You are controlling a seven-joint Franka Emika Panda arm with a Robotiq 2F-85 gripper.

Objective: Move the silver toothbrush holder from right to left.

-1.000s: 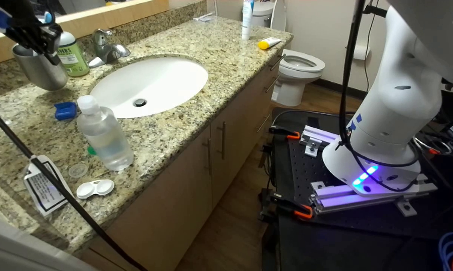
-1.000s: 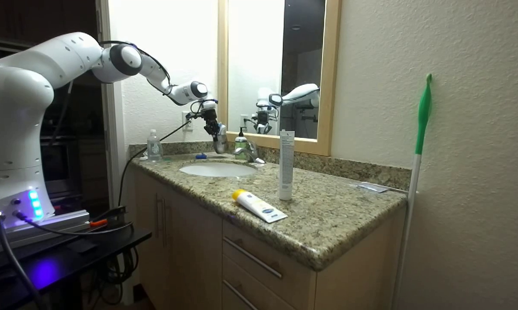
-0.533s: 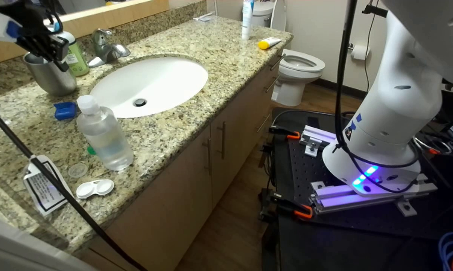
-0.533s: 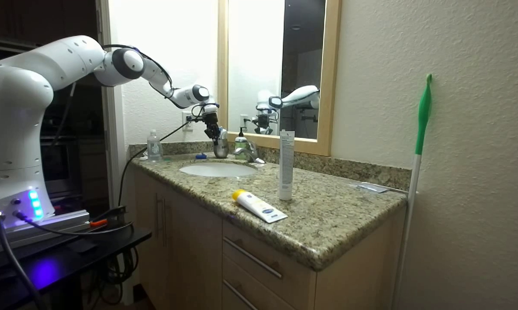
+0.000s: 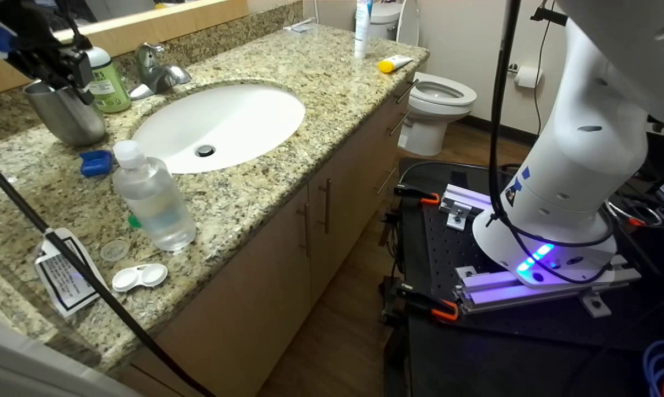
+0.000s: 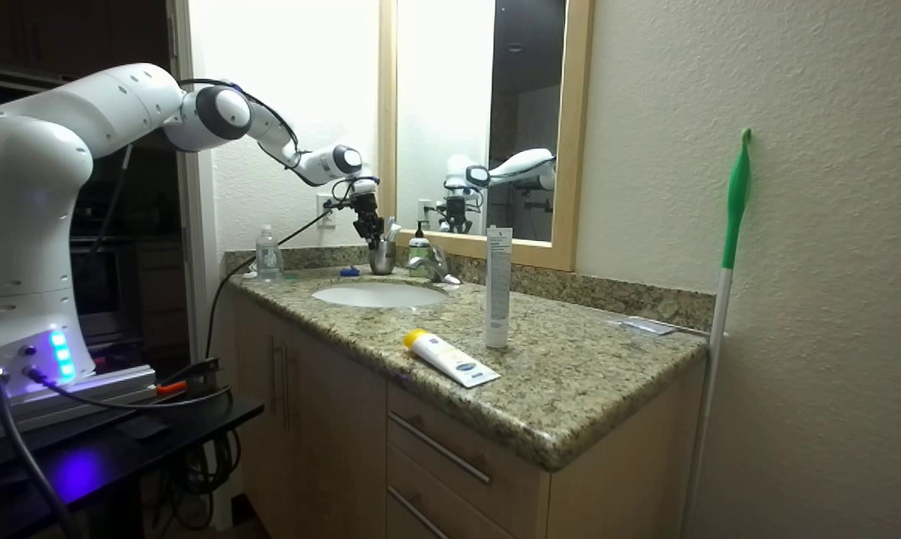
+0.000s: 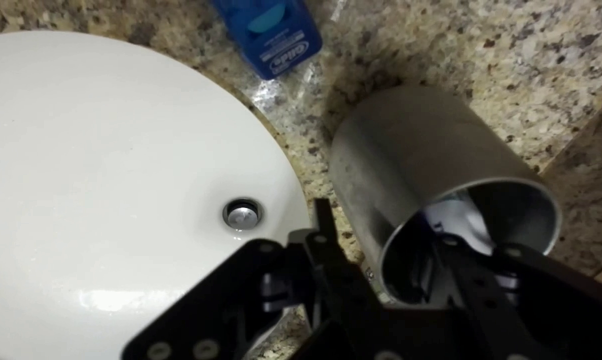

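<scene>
The jaws stand parted astride the rim of the silver toothbrush holder [image 7: 411, 145], one inside its mouth and the other outside, with a gap showing beside the outer wall. The holder stands on the tabletop [image 6: 570, 367] beside the sink [image 7: 106, 150], near a blue floss box [image 7: 276, 40] and a green soap bottle [image 5: 107, 88]. Farther off are a clear bottle [image 5: 155, 204] and an upright white tube [image 6: 498, 288].

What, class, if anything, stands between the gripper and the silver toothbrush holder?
Nothing visible. In the wrist view, the gripper straddles the rim of the silver toothbrush holder: one finger outside, the other at its open mouth. The blue Glide floss dispenser lies to one side.
</scene>
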